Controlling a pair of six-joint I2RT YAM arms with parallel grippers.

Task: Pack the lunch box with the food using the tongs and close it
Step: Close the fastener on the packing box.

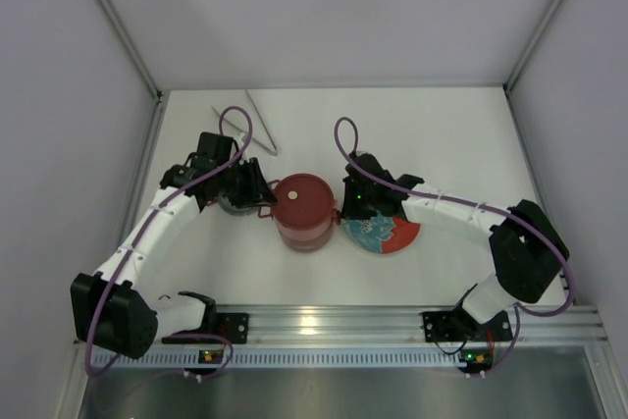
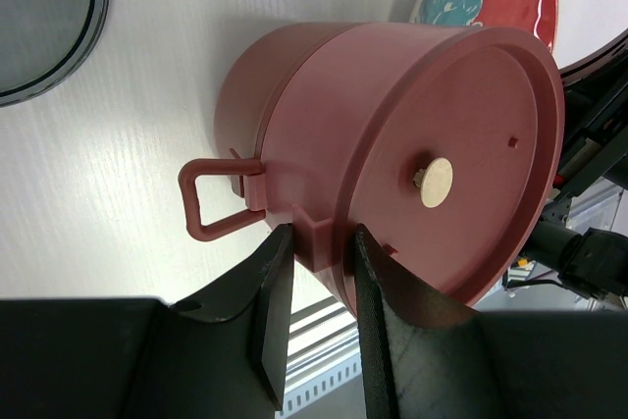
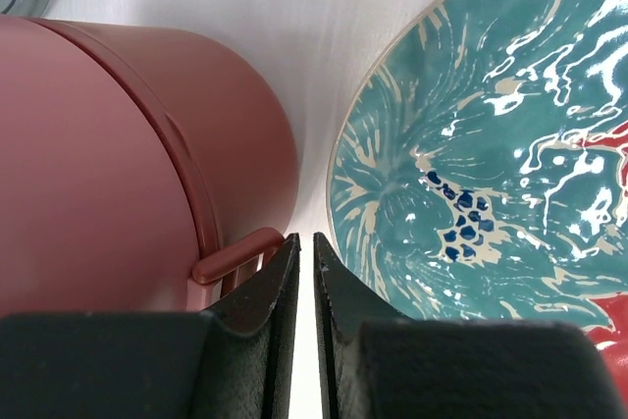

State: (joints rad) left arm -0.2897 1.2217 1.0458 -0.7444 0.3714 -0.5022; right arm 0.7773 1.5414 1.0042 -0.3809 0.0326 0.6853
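Observation:
The lunch box [image 1: 304, 205] stands at mid-table as a dusty-pink stack with a maroon lid on top. In the left wrist view my left gripper [image 2: 319, 242] is shut on a small pink tab on the side of the lunch box [image 2: 392, 144], just under the lid's rim and beside a loop handle [image 2: 211, 201]. My right gripper [image 3: 306, 247] is shut with only a thin slit and nothing in it, its left finger against the opposite side handle [image 3: 235, 254]. The tongs [image 1: 261, 123] lie at the back of the table. The food is hidden.
A red plate with a teal flower [image 1: 388, 235] lies right of the lunch box, partly under the right gripper [image 1: 345, 208]. A grey round dish [image 2: 39, 17] sits on the left, below the left gripper [image 1: 260, 195]. White walls enclose the table.

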